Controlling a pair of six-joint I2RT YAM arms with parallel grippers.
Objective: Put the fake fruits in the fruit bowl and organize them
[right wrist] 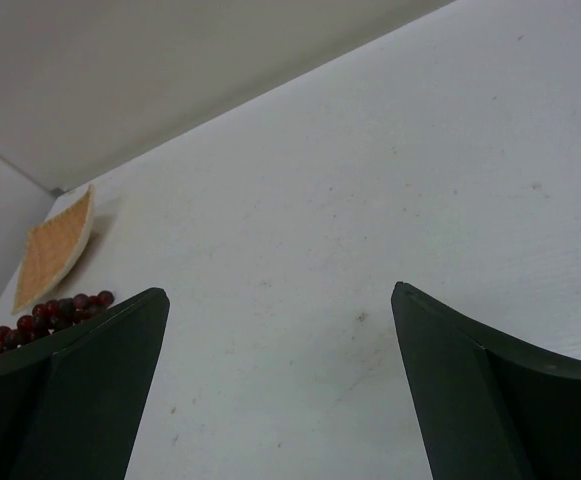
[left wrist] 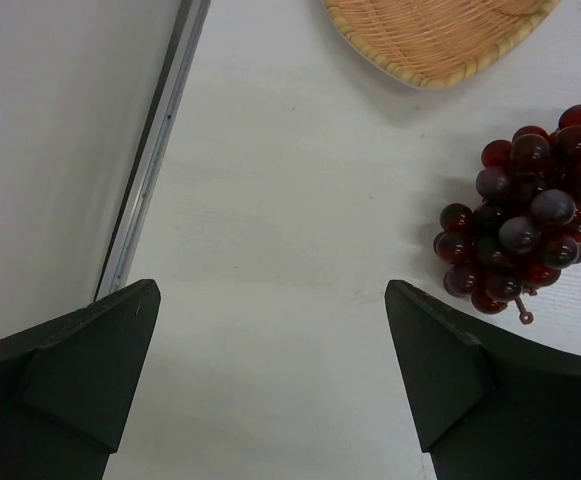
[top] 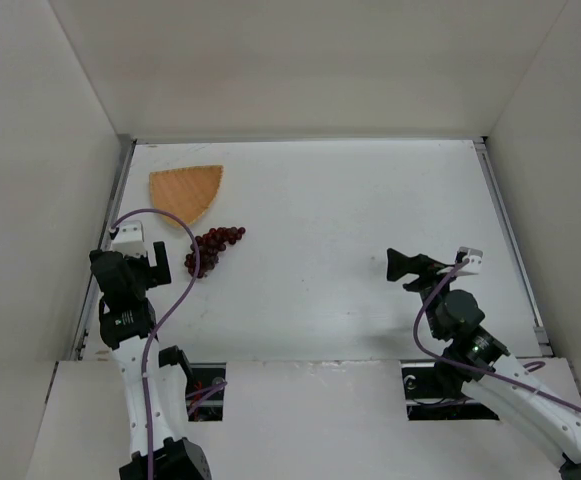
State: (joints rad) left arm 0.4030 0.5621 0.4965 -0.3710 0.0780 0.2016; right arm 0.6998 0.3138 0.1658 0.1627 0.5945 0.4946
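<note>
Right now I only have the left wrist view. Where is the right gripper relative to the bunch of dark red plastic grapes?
Observer: The right gripper is open over the white table, well to the right of the dark red plastic grapes.
Operator: Is the woven orange-tan wedge dish empty?
Observer: Yes, from above nothing lies in it.
Operator: Which way does the bunch taper?
Observer: Its thin end points rightward, away from the robot.

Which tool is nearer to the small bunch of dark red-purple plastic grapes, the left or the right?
Left. The left tool is just left of the grapes; the right tool is far off to their right.
</note>
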